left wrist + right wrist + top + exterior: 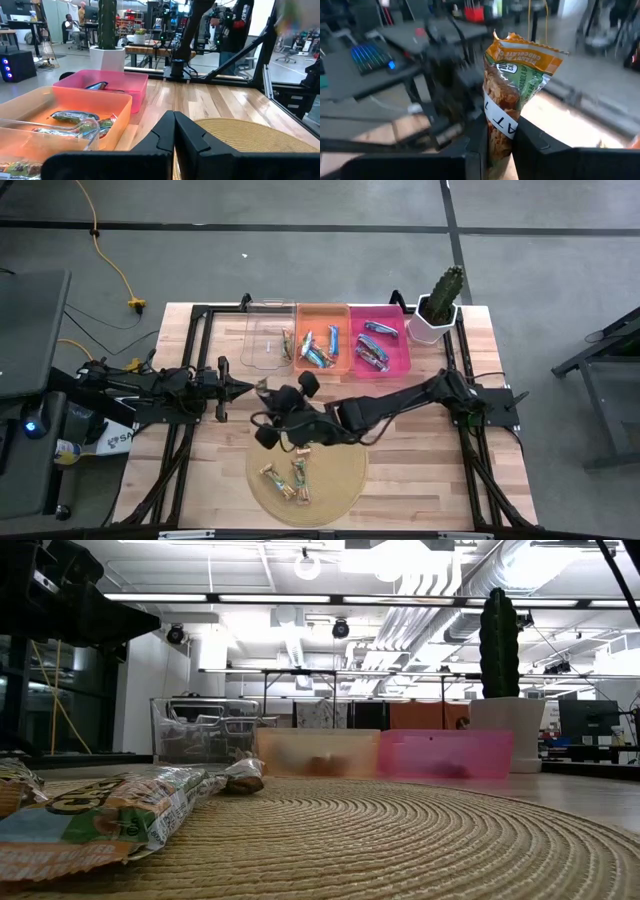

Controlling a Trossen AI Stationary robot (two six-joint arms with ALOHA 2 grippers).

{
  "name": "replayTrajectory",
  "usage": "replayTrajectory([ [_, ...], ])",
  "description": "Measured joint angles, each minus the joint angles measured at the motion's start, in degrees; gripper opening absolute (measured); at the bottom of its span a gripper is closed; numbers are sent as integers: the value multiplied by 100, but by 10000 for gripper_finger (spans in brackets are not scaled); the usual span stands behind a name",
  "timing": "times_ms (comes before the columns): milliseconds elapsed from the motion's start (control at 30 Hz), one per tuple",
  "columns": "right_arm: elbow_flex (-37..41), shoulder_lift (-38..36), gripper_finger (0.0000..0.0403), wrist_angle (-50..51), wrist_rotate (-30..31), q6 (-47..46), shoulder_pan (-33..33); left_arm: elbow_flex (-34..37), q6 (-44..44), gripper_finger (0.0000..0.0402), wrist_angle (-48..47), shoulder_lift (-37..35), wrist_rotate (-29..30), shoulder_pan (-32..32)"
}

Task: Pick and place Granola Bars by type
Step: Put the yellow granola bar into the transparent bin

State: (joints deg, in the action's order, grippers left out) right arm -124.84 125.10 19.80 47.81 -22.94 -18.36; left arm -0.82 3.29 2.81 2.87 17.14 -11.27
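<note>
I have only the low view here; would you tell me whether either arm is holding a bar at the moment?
Observer: Yes. The right hand is shut on a tan granola bar, which sticks out past its fingers.
Operator: Thank you. Where is that hand over the table?
Observer: In the high view it is above the edge of the woven mat, on the side towards the left arm.
Operator: And what is the left arm doing?
Observer: The left hand waits off the mat, shut and empty, pointing towards the middle of the table.
</note>
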Motion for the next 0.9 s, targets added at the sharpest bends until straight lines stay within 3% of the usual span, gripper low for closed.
replayTrajectory([
  [300, 0, -296, 47, -1750, 894, 2263, -315, 0, 0, 1, -1, 0, -4, 0],
  [467, -2, -446, 48, -1886, 921, 2644, -335, 0, 0, 1, -1, 0, -4, 0],
  [667, -2, -457, 45, -2154, 786, 2748, -182, 1, 0, 1, 0, 0, -4, 0],
  [900, -2, -457, 47, -2553, -176, 2531, 251, 1, 0, 1, 0, 0, -4, 0],
])
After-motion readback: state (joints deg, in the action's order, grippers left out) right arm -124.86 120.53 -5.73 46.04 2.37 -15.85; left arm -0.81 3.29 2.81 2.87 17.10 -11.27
